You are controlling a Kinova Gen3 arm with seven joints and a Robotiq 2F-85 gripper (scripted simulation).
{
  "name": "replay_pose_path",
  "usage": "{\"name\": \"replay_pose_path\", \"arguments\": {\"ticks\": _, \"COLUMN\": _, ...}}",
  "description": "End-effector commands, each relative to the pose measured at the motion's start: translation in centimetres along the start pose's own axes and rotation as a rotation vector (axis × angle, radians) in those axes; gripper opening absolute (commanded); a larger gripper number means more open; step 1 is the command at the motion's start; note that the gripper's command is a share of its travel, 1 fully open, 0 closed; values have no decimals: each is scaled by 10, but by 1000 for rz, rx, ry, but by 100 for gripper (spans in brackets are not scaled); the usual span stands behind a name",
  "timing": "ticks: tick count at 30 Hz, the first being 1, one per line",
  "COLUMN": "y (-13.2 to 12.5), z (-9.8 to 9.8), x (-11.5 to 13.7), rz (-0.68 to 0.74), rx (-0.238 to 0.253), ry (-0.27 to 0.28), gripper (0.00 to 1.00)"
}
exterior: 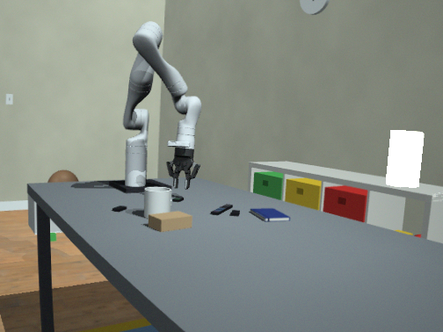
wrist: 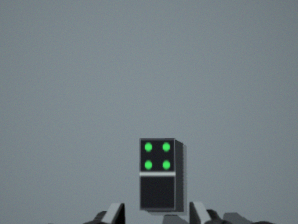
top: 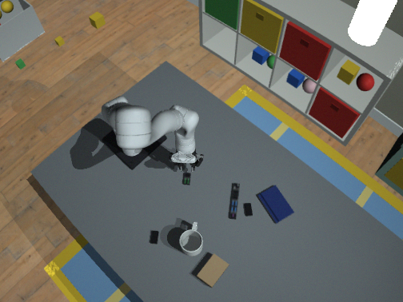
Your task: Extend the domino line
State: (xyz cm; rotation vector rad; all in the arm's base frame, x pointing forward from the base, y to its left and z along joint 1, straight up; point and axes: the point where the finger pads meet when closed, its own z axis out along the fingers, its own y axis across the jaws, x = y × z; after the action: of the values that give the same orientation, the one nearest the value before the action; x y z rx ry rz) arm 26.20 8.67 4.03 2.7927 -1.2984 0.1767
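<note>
A domino lies flat and face up, one half with green pips (2 by 2), the other blank. My gripper is partly open and empty, above and beside its blank end. The line of dominoes lies straight, with blue pips along its middle and purple at the mug-side end; its far end looks dark with faint grey marks. A black face-down domino lies beside the line. Another lies left of the mug. A dark domino lies in the mug's shadow, its face unclear.
A white mug stands on the grey table, close to the shadowed domino. A tan block lies beyond the mug. A blue book lies right of the line and the domino beside it.
</note>
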Motion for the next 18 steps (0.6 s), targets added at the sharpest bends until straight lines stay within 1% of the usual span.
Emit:
{"name": "replay_pose_path", "arguments": {"ticks": 1, "y": -2, "z": -5, "x": 3, "rz": 13, "rx": 5, "ry": -19, "gripper": 47}}
{"name": "replay_pose_path", "arguments": {"ticks": 4, "y": -2, "z": -6, "x": 3, "rz": 13, "rx": 5, "ry": -24, "gripper": 47}}
{"name": "replay_pose_path", "arguments": {"ticks": 18, "y": -2, "z": -23, "x": 5, "rz": 13, "rx": 7, "ry": -95, "gripper": 47}}
